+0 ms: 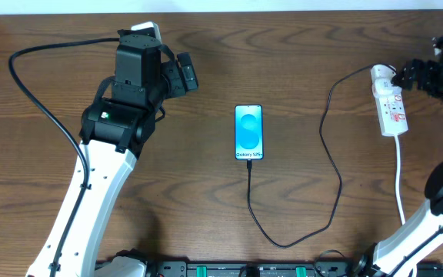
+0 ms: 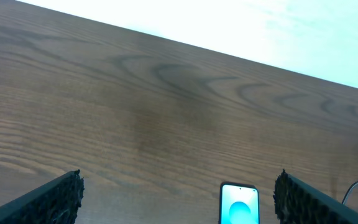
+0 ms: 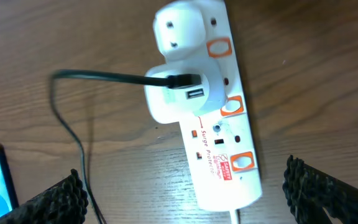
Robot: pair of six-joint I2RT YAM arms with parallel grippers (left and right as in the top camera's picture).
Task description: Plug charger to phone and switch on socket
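In the overhead view the right gripper [image 1: 420, 75] is a dark cluster run off the right border, and its jaws cannot be read there. Its own wrist camera shows them released, wide apart, with the socket [image 3: 224, 146] lying just ahead between the two fingers [image 3: 64, 198]. Whether any switch is on cannot be told. The left wrist view cuts the phone [image 2: 239, 204] at the bottom border. The right wrist view catches only a corner of it at the left border.

One phone [image 1: 248, 132], screen lit, lies flat mid-table. There is one charger [image 1: 335, 181]: its small tip meets the phone's near end, the cable loops toward the table's near edge, then climbs right to the strip. One strip carries two white adapters [image 3: 180, 93] and three orange-framed switches [image 3: 231, 106]; the cable's black plug [image 3: 180, 80] sits in the lower adapter. One white cord [image 1: 399, 181] trails toward the near edge.

The left gripper [image 2: 178, 190] is released too, holding nothing, its fingers spread over bare wood. It hangs left of the phone and well apart from it — open table [image 1: 206, 192] lies between. The strip lies near the right edge, well apart from the phone
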